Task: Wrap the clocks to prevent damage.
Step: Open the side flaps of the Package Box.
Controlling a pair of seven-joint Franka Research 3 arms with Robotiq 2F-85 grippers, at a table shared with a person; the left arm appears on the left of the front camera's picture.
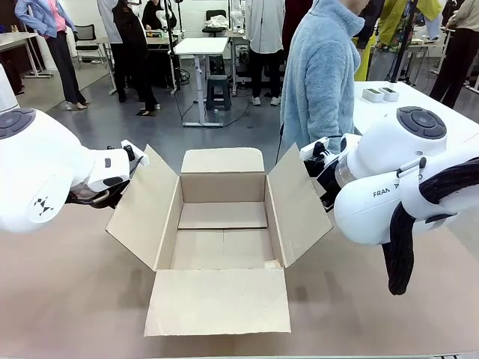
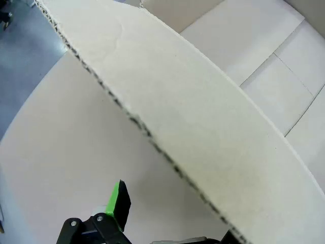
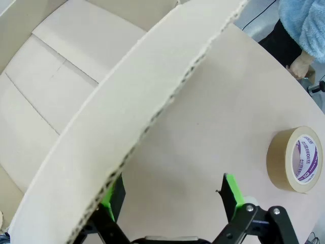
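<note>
Clocks: can't tell where they are right now, so no bearing from either set of fingers and no long axis to give.

What's there: the cardboard box (image 1: pixel 223 224) sits mid-counter (image 1: pixel 67 307), all four flaps splayed out, floor bare cardboard.

Left gripper (image 2: pixel 172 223): parked at the outer edge of the left flap (image 1: pixel 142 209). One green-padded finger (image 2: pixel 118 201) is on the counter side and the other is hidden behind the flap, so the flap edge does not run between them. Fingers wide, nothing clamped.

Right gripper (image 3: pixel 172 203): same on the right flap (image 1: pixel 299 202), but the flap edge overlaps only one finger (image 3: pixel 114 195). The gap between the two shows bare counter. Fingers wide, holding nothing.

Tape roll (image 3: pixel 296 160) lies flat on the counter outside the right flap, well apart from the box. A person in a light blue fleece (image 1: pixel 322 75) stands at the far side, nearer the right arm, with a hand (image 3: pixel 300 63) at the counter edge.

My read: the relation that matters is flap edge to fingers. The left is not straddling. The right needs a small sideways shift to get the edge between its fingers. Each arm is nearest its own flap, and neither has to cross the middle.
</note>
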